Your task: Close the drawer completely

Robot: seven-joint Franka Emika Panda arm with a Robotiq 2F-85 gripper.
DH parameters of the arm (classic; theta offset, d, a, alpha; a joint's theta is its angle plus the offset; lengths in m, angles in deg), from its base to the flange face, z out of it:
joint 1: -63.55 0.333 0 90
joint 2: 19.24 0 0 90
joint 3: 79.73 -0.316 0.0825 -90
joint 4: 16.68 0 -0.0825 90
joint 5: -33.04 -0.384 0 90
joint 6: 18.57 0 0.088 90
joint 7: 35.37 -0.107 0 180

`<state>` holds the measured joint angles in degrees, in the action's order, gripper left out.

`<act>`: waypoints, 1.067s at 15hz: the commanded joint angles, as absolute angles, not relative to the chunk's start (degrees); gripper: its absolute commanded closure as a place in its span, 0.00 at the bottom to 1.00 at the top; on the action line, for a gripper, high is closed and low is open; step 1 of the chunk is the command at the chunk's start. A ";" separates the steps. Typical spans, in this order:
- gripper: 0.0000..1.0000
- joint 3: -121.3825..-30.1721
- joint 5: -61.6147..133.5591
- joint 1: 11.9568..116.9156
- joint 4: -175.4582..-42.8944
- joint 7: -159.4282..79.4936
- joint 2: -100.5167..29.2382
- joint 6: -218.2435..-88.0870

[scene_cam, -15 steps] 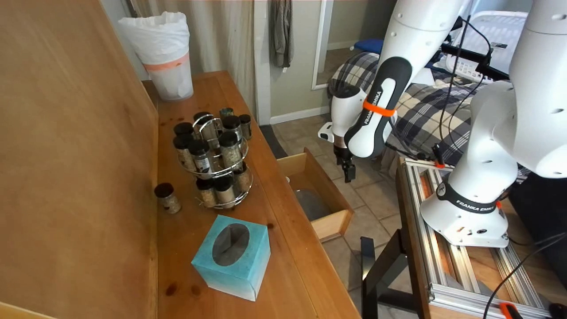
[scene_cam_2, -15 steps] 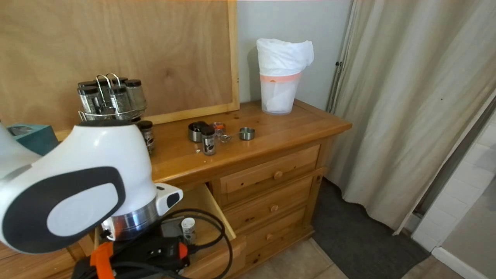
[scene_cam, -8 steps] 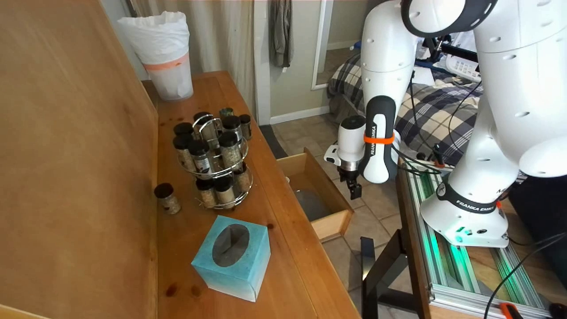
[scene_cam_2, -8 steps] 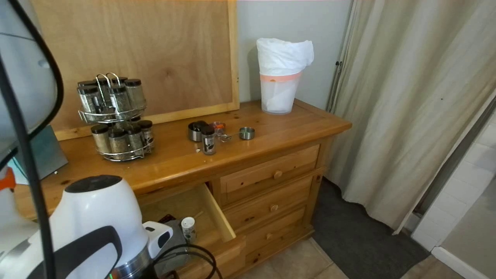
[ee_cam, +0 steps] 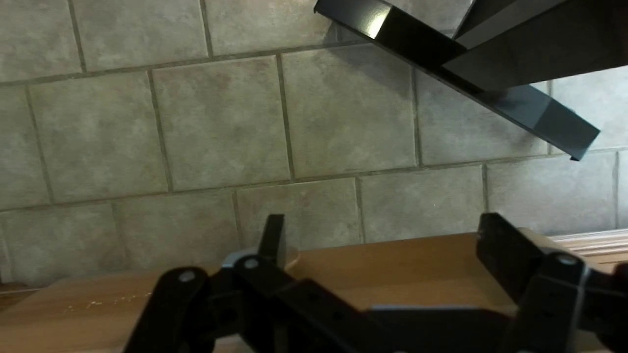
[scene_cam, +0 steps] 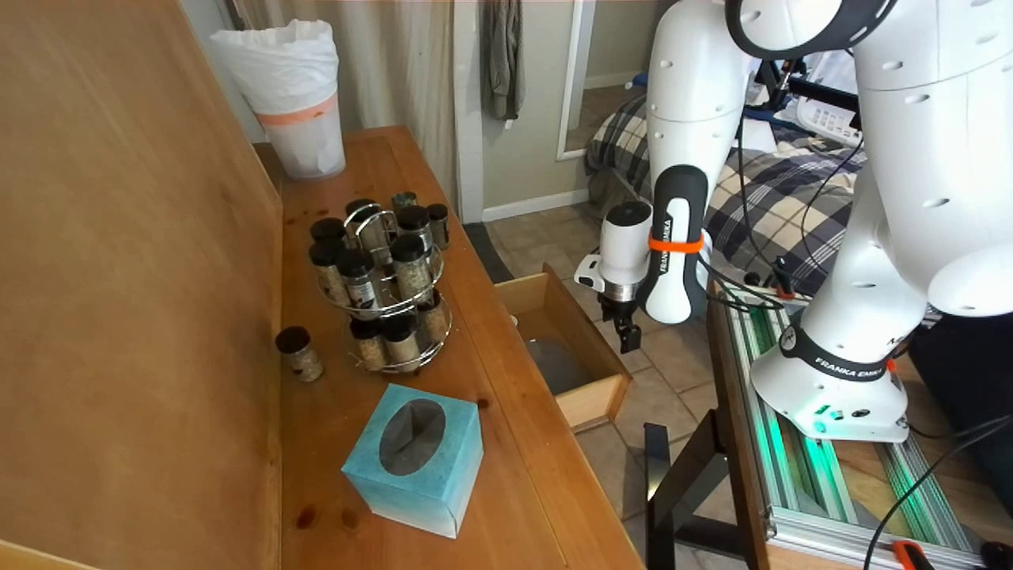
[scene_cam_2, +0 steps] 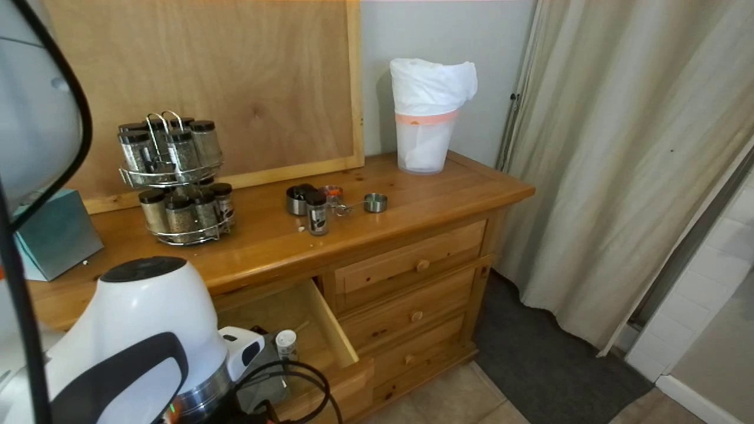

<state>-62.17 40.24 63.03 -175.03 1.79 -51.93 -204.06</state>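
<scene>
The light-brown wooden drawer stands pulled out of the dresser; it shows in both exterior views, by its side wall (scene_cam: 592,401) and its long thin wall (scene_cam_2: 331,324). The drawer's wood (ee_cam: 392,267) also shows low in the wrist view, behind the fingers. My gripper (scene_cam: 629,339) points down on the outer side of the drawer's front panel, towards the robot's base. In the wrist view my gripper (ee_cam: 382,220) has its fingers wide apart with nothing between them. Whether it touches the drawer I cannot tell. In an exterior view the arm and cables hide part of the drawer.
A white can (scene_cam_2: 287,343) and a grey object (scene_cam_2: 265,368) lie in the drawer. The dresser top (scene_cam: 506,443) holds a spice rack (scene_cam: 388,293), a teal tissue box (scene_cam: 419,459) and a lined bin (scene_cam: 305,103). A black table leg (ee_cam: 441,63) stands on the tiled floor.
My arm has come down and a little back towards its base, then shifted slightly up. The gripper is lower beside the drawer front. The drawer has not moved.
</scene>
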 commanded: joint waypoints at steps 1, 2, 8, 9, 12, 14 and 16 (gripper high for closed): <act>0.00 -60.03 43.59 64.01 -174.43 -0.13 -53.18 -205.45; 0.00 -58.65 44.55 64.27 -173.82 1.08 -54.56 -207.71; 0.00 -58.54 48.57 56.95 -171.11 2.89 -59.29 -218.56; 0.00 -59.23 49.14 55.26 -170.48 2.78 -60.43 -221.22; 0.00 -62.70 51.51 48.93 -168.47 1.24 -62.99 -227.77; 0.00 -66.10 54.25 44.39 -166.60 -0.63 -65.34 -230.87; 0.00 -69.06 57.51 40.56 -164.90 -2.89 -67.29 -232.82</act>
